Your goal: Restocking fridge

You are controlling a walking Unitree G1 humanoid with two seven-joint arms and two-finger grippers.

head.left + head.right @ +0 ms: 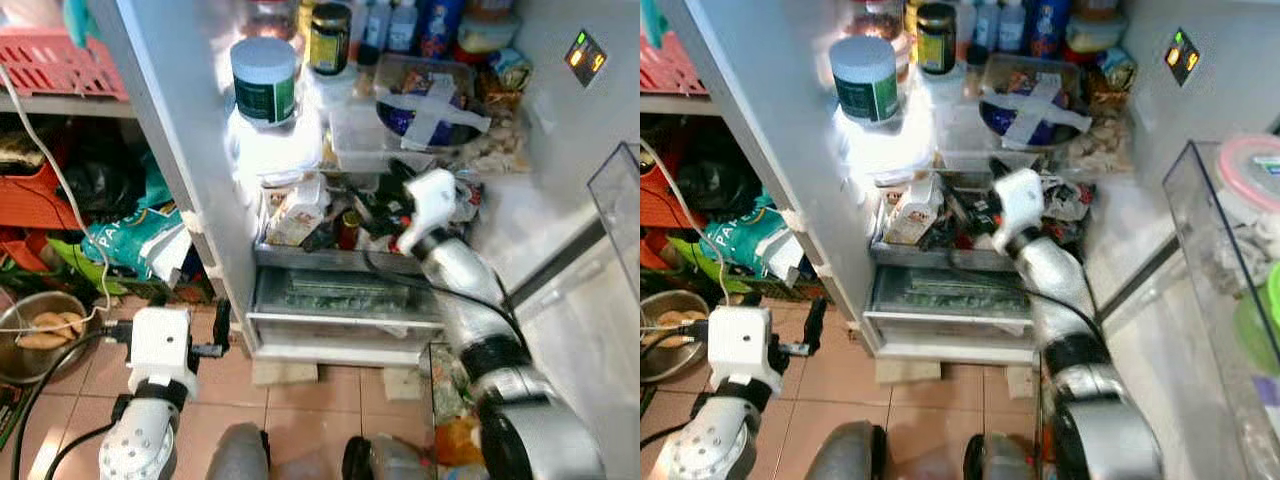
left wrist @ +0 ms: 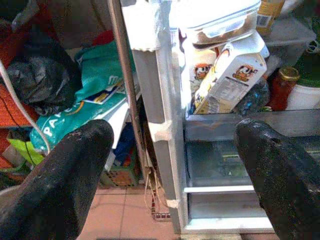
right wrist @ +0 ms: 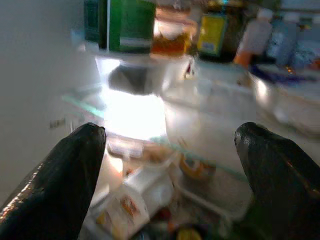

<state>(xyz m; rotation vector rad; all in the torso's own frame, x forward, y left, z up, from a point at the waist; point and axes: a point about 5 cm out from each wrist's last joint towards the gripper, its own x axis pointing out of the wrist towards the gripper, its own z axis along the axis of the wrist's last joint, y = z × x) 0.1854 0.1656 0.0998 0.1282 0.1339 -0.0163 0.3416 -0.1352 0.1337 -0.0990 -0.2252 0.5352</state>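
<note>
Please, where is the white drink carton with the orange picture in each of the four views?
Left eye view: white carton, leaning at the left end of the cluttered lower shelf.
Right eye view: same spot.
Left wrist view: tilted, beside the red jar.
Right wrist view: blurred, probably the same carton.
Shared landmark: the bright light just above it.

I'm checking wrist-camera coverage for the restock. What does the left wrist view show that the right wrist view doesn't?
Left wrist view alone: the teal bag and black bag beside the fridge, the tiled floor, and the bottom drawer. Right wrist view alone: the green tub, yellow-labelled jar and white bottle on the upper shelf, with glare beneath. Both: the tilted carton on the lower shelf; the left gripper and right gripper each have open jaws.
</note>
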